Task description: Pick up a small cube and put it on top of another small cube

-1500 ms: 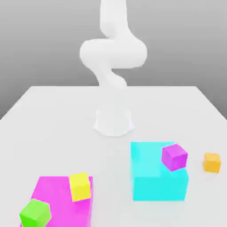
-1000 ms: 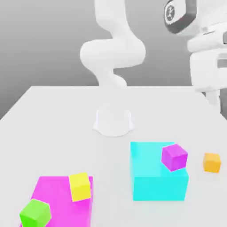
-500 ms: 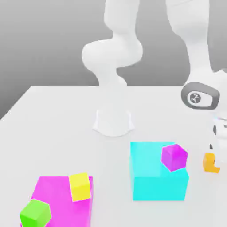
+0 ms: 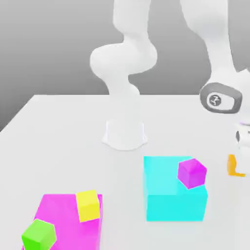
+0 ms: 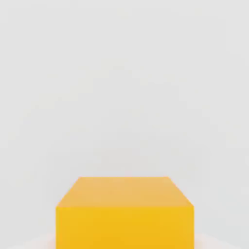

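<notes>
Jaws pinching orange cube (image 4: 234,165) a little above worktop (image 4: 63,141), ready for move toward purple cube (image 4: 191,173).

Plain white table (image 4: 58,132), flat grey backdrop behind, soft even light.
</notes>
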Motion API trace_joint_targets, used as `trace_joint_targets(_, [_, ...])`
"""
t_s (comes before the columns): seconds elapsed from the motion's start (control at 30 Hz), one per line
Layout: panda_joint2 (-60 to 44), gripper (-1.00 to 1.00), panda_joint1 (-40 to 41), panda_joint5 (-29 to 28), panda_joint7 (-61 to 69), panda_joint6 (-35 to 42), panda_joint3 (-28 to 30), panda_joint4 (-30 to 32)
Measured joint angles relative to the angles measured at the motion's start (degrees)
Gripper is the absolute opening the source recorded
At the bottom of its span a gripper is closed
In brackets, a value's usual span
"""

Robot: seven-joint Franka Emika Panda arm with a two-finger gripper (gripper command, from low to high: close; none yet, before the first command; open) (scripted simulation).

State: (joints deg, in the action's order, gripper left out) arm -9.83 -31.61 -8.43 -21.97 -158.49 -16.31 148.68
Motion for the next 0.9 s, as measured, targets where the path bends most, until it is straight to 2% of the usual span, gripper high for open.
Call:
trace_joint_targets(0.13, [3.32,-1.0,6.99,1.41,5.23,4.77,5.48,-2.35])
trace_joint_targets(0.27, [6.61,-1.0,17.39,2.11,9.21,9.54,11.07,-4.5])
trace_joint_targets(0.6, [14.95,-1.0,36.99,6.9,6.01,17.4,21.25,-2.78])
trace_joint_targets(0.77, [8.12,-1.0,37.17,9.11,6.14,9.21,22.16,-1.05])
trace_joint_targets(0.8, [6.91,1.0,37.22,9.26,6.23,7.8,22.12,-0.84])
trace_joint_targets(0.9, [6.91,1.0,37.23,9.26,6.23,7.8,22.12,-0.84])
